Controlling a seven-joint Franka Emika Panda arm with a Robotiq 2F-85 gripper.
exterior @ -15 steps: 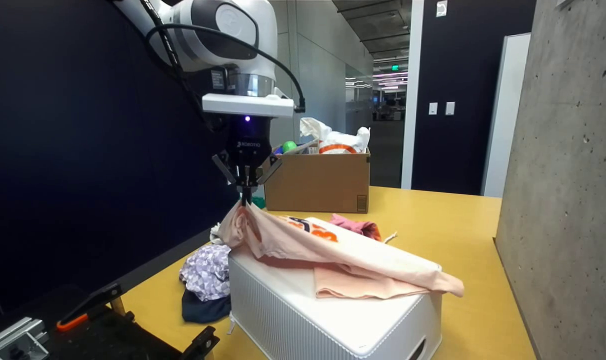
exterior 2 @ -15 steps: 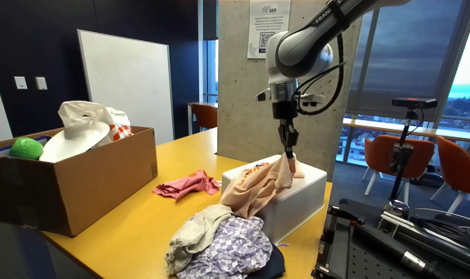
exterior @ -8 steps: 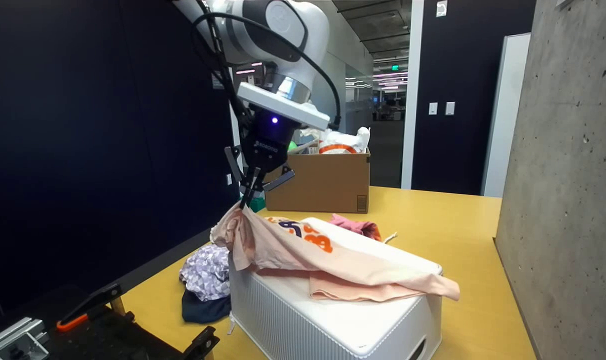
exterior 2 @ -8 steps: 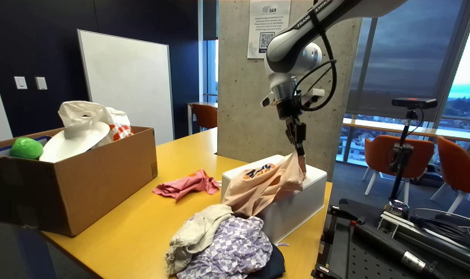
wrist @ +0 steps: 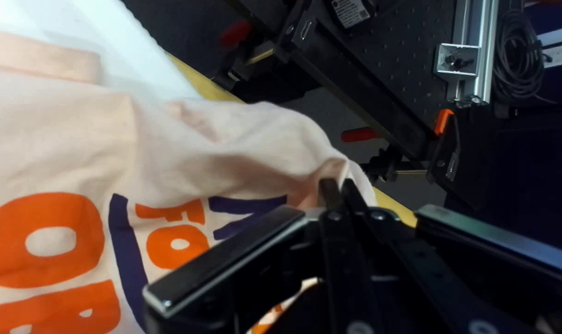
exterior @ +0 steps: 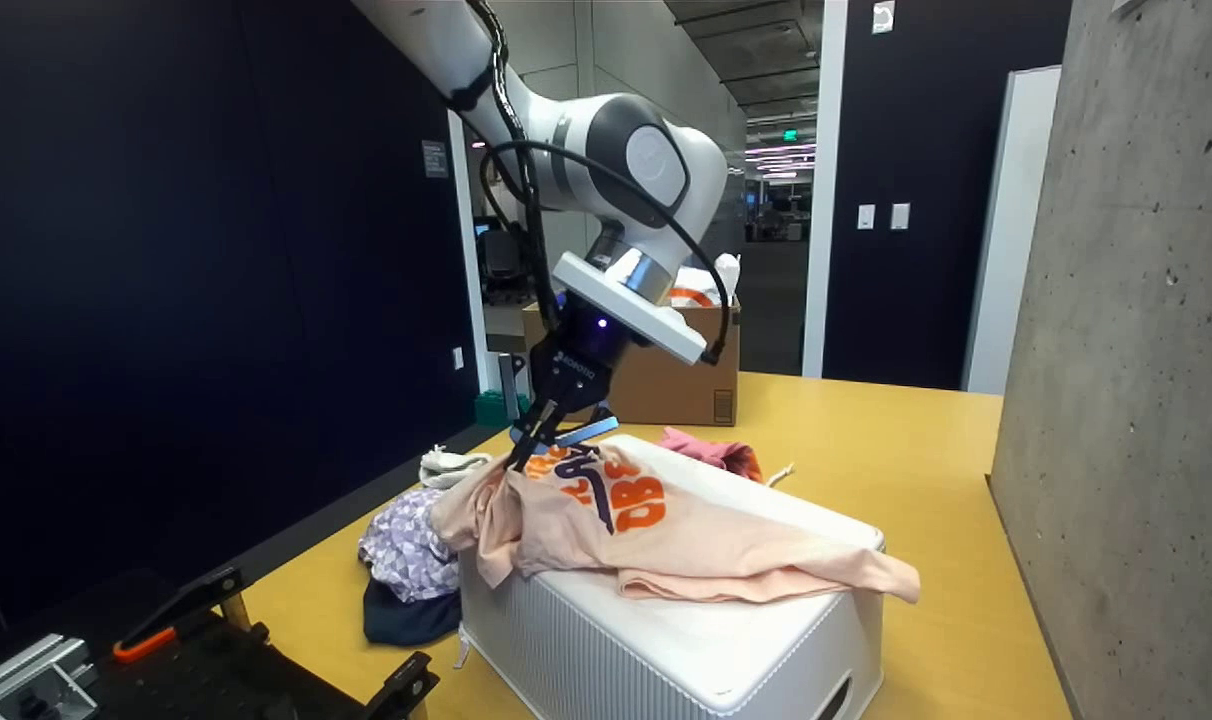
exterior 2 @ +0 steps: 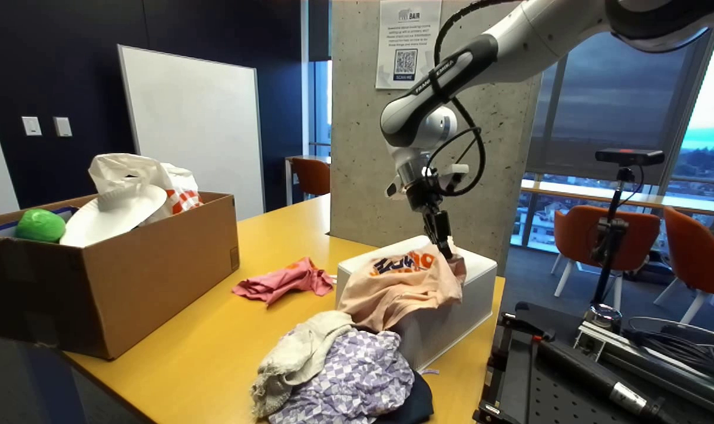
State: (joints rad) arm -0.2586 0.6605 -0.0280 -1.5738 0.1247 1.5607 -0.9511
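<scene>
The pinched end of one peach shirt (exterior: 666, 547) has sunk since the earlier frame, along with the hand (exterior: 515, 465), its fingers nearly together on the fabric. The shirt drapes over one white box (exterior: 656, 640) near an edge of the table (exterior 2: 215, 338); near it lie four other cloths (exterior 2: 354, 371), farther off one cardboard box (exterior 2: 168, 271).

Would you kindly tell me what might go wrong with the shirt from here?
The tool pinches just a fold of the shirt, so it might slip free. The shirt also hangs over one end of the white box, so a pull that way could drag it down onto the purple cloth.
</scene>
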